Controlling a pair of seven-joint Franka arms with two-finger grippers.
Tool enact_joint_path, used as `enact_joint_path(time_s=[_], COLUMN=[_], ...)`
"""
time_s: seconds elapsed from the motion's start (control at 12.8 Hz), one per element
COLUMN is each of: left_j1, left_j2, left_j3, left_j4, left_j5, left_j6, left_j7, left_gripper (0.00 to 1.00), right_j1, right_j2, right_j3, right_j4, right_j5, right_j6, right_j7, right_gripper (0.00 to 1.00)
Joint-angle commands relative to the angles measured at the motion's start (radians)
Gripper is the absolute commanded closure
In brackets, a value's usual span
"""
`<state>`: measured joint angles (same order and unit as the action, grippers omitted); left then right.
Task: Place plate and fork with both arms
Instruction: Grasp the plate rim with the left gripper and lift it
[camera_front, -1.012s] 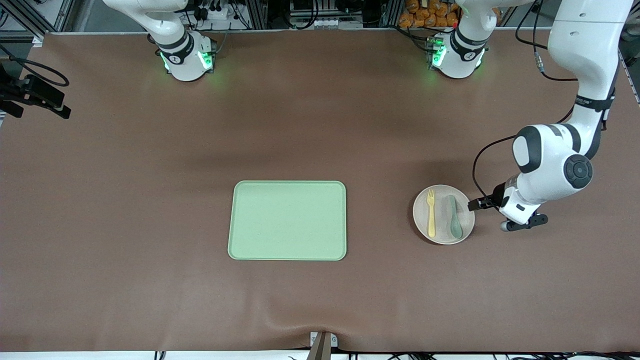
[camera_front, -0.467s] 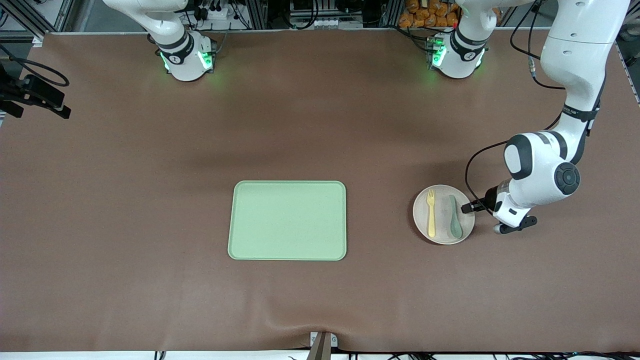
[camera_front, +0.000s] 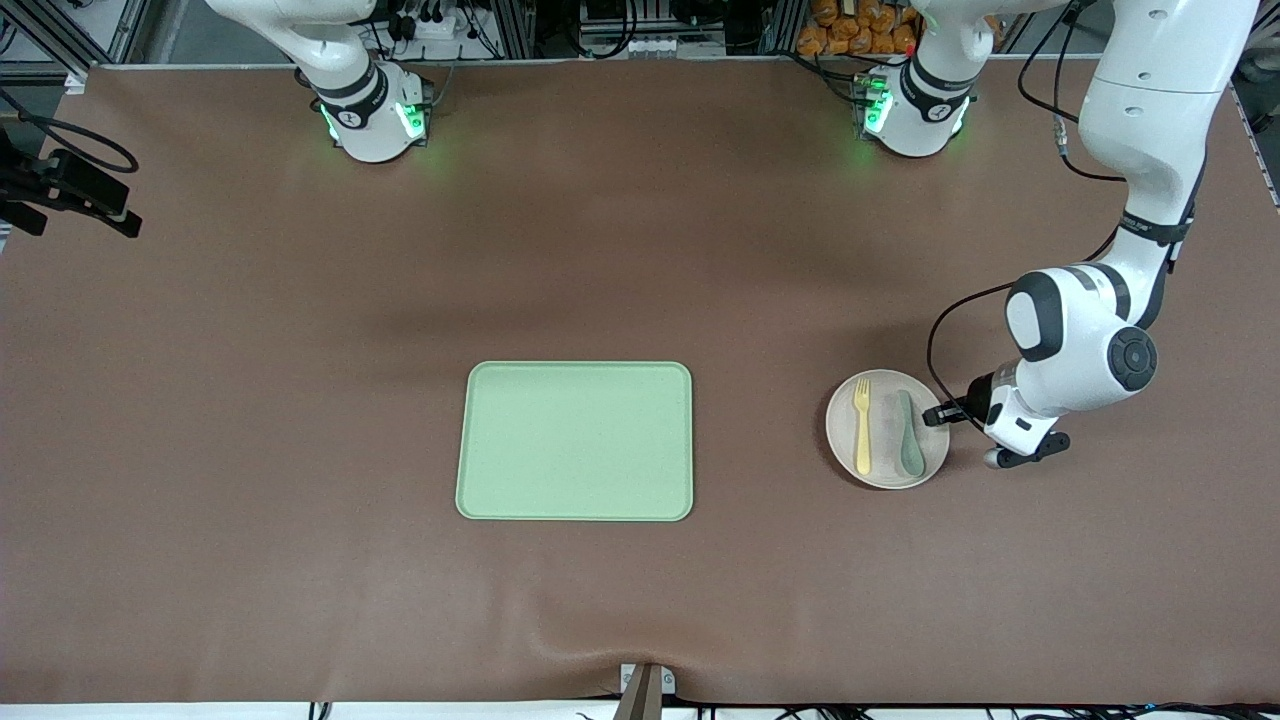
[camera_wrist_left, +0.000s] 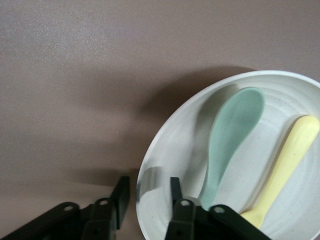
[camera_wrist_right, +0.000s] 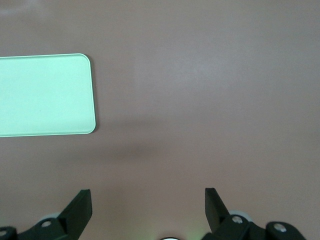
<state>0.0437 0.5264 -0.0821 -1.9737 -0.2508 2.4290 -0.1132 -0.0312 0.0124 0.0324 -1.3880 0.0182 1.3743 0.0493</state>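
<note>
Brown table (camera_front: 250, 400) – bears a green tray (camera_front: 575, 441) and the plate (camera_front: 842, 440).

One plate (camera_front: 887, 428), fork (camera_front: 862, 426), spoon (camera_front: 908, 433), tray (camera_front: 575, 441).

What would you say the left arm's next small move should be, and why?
Probably finish closing the left pincer on the plate rim: its fingers straddle the rim, one inside, one outside. The fork and spoon lie on the plate.

The fork's (camera_wrist_left: 286, 167) tines are hidden behind the right-hand finger in the left wrist view, whose edge cuts off the plate's (camera_wrist_left: 165, 150) rim toward five o'clock. In the right wrist view the tray (camera_wrist_right: 47, 95) runs off at nine o'clock.
</note>
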Motion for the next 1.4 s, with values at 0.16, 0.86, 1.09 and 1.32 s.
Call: enact_joint_path(time_s=[0.16,0.86,1.09,1.32], left_j1=[0.004,0.004,0.002,-0.007], left_j2=[0.006,0.021,0.018,0.011], left_j3=[-0.004,-0.014,-0.045,-0.12], left_j4=[0.007,0.013,0.045,0.094], left_j5=[-0.025,-0.025,-0.025,-0.025], left_j6=[0.007,0.007,0.005,0.002], left_j7=[0.024,0.026,0.026,0.032], left_gripper=[0.77,1.0,1.0,1.0], right_j1=[-0.018,-0.019,-0.019,-0.019], right_j2=[-0.005,-0.005,-0.005,-0.005], right_j3=[0.009,0.009,0.009,0.009], right_j4=[-0.003,-0.003,-0.003,-0.003], right_j5=[0.022,0.025,0.025,0.025], right_j6=[-0.001,-0.003,-0.001,-0.001], right_j7=[-0.008,-0.008,-0.008,-0.006], right_gripper=[0.0,0.0,0.0,0.0])
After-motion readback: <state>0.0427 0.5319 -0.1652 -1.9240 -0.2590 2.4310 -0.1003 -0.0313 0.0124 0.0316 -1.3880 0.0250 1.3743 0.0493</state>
